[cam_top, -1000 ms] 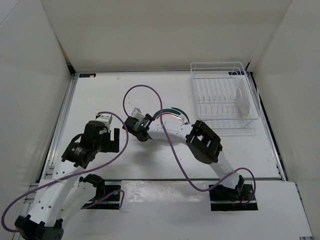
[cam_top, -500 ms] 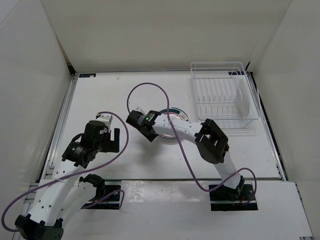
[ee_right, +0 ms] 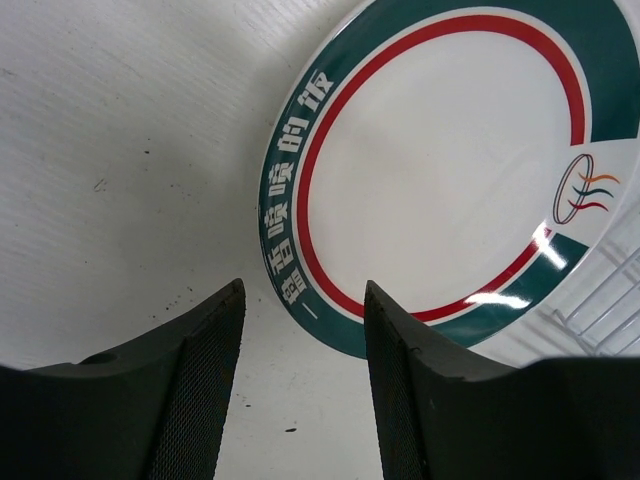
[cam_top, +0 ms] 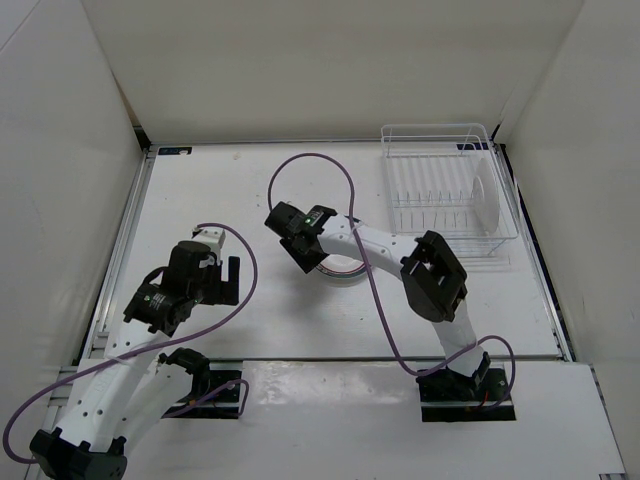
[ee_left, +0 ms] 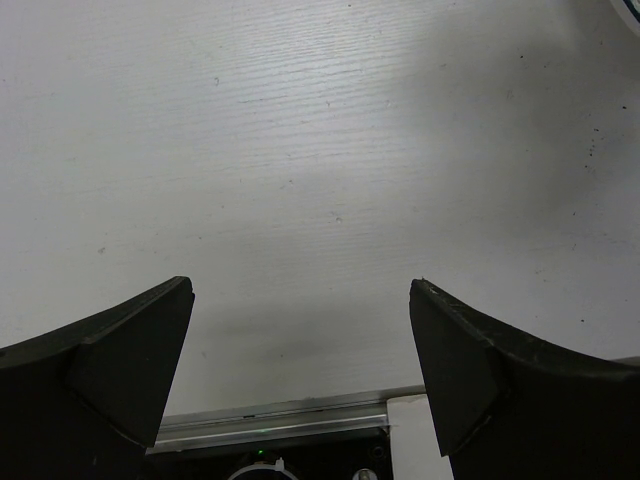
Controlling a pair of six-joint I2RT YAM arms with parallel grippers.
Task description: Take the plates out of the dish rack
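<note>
My right end effector (ee_right: 303, 300) gapes empty above the green-rimmed plate (ee_right: 450, 170), set mid-tabletop (cam_top: 210, 190); next, I reckon: the far-right-corner dish rack's (cam_top: 435, 128) remaining plate (cam_top: 481, 203).

The left gripper (ee_left: 300, 285) has its jaws spread wide, with nothing between them. Its two dark fingers (ee_left: 110, 360) fill the lower left and lower right corners of the view, with the tips turned inward. Between and beyond them lies the white table (ee_left: 330, 130), finely grained and marked with small dark specks. A soft shadow (ee_left: 300, 340) falls on the surface between the fingers. A metal rail (ee_left: 280, 425) runs along the lower edge. A thin curved edge (ee_left: 630, 8) shows at the far right corner, too little to identify
</note>
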